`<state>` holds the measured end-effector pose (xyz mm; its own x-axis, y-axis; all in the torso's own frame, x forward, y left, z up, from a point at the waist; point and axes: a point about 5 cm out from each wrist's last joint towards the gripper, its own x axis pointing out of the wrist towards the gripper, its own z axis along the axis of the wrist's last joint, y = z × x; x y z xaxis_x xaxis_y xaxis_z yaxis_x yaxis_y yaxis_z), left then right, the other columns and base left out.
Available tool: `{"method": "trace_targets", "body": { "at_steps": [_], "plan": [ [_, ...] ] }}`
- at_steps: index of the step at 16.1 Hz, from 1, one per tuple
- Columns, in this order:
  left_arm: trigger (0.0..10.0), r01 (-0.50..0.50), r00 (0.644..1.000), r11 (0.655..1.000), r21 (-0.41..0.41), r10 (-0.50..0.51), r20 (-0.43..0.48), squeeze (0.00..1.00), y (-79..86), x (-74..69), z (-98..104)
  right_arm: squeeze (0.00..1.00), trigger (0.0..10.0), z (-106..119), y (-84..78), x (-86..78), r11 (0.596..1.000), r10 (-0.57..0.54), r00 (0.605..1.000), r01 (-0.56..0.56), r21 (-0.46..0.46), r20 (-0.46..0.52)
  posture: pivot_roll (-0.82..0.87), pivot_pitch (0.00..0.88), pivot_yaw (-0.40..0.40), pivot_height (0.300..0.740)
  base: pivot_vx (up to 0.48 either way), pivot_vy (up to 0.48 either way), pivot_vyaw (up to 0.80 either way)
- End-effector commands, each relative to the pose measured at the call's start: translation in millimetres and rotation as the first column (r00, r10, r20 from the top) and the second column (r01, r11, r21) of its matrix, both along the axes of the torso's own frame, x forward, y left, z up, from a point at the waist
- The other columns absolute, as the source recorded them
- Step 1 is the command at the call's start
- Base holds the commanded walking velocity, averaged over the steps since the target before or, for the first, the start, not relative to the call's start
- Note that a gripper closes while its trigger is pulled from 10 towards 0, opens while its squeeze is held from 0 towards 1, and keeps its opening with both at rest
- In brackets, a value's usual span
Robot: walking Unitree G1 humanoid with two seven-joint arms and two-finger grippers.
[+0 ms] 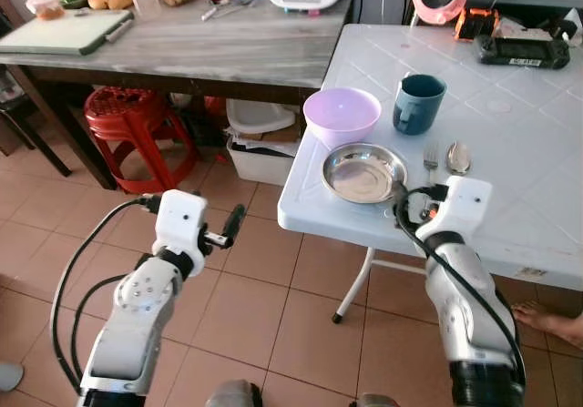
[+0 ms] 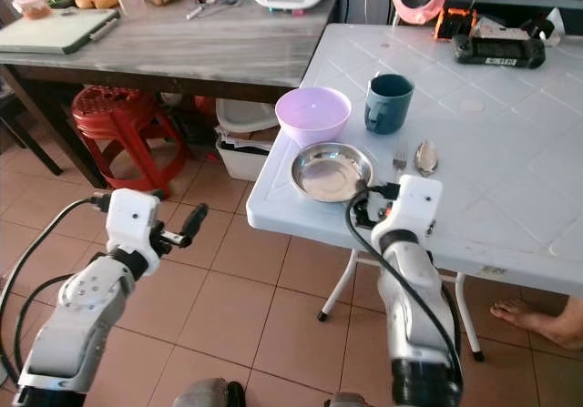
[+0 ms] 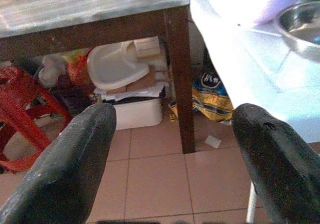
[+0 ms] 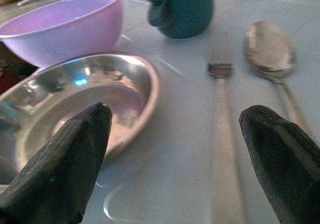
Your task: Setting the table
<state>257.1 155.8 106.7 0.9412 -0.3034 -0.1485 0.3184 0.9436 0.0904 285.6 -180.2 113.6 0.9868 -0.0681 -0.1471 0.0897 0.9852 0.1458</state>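
Note:
On the white plastic table (image 1: 510, 179), a steel plate (image 1: 364, 173) lies near the front edge. A purple bowl (image 1: 342, 116) sits behind it and a teal mug (image 1: 418, 103) stands to the bowl's right. A fork (image 1: 430, 158) and a spoon (image 1: 458, 157) lie side by side just right of the plate. My right gripper (image 4: 175, 154) is open and low over the table edge. Its fingers straddle the fork handle, with the plate by one finger and the spoon by the other. My left gripper (image 1: 233, 227) is open above the tiled floor, left of the table.
A grey wooden table (image 1: 228, 52) with a cutting board (image 1: 64, 32) stands behind and to the left. A red stool (image 1: 132, 125) and a white bin (image 1: 260, 157) sit beneath it. A person's bare foot (image 1: 547, 320) rests on the floor at right. A black gamepad (image 1: 524, 50) lies at the far side of the white table.

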Motion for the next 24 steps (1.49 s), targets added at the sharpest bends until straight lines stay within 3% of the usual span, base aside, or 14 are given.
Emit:
{"method": "trace_targets", "body": {
  "at_steps": [1,9,10,11,16,20,24],
  "plan": [
    [10.0,-0.018,1.000,1.000,0.010,0.018,0.005,0.00,6.1,-2.1,3.2,0.00,10.0,5.0,7.8,5.9,0.999,0.046,0.999,-0.047,0.023,0.010,0.03,0.091,0.096,0.740,0.000,0.000,0.00],
    [10.0,0.005,1.000,1.000,0.001,-0.005,-0.005,0.00,-1.1,-1.2,2.0,0.00,10.0,-5.7,18.8,7.7,0.982,0.144,0.986,-0.132,0.136,-0.087,0.02,0.082,0.103,0.740,0.000,0.000,0.00],
    [10.0,0.006,1.000,1.000,0.001,-0.006,-0.004,0.00,-1.2,0.2,2.1,0.00,1.3,-6.7,20.1,7.5,0.976,0.165,0.982,-0.148,0.159,-0.096,0.01,0.079,0.105,0.740,0.000,0.000,0.00],
    [10.0,0.007,1.000,1.000,0.001,-0.007,-0.004,0.00,-1.5,0.8,2.2,0.00,0.0,-6.1,20.3,7.9,0.974,0.172,0.980,-0.155,0.164,-0.097,0.01,0.077,0.105,0.740,0.000,0.000,0.00],
    [10.0,0.022,1.000,1.000,-0.012,-0.023,-0.014,0.00,-8.5,-3.7,-0.5,0.00,0.0,-2.1,20.3,11.9,0.970,0.192,0.974,-0.171,0.171,-0.116,0.01,0.073,0.093,0.740,0.000,0.000,0.00],
    [10.0,0.020,1.000,1.000,-0.018,-0.020,-0.009,0.00,-9.1,-1.8,0.0,0.00,0.0,-11.0,18.1,11.7,0.961,0.139,0.972,-0.086,0.263,-0.192,0.01,0.068,0.091,0.740,0.000,0.000,0.00],
    [10.0,0.030,1.000,0.999,-0.023,-0.030,-0.004,0.00,-10.4,-1.0,1.3,0.00,0.0,-14.4,17.5,10.7,0.954,0.129,0.967,-0.061,0.295,-0.219,0.01,0.067,0.091,0.740,0.000,0.000,0.00]
  ]
}}
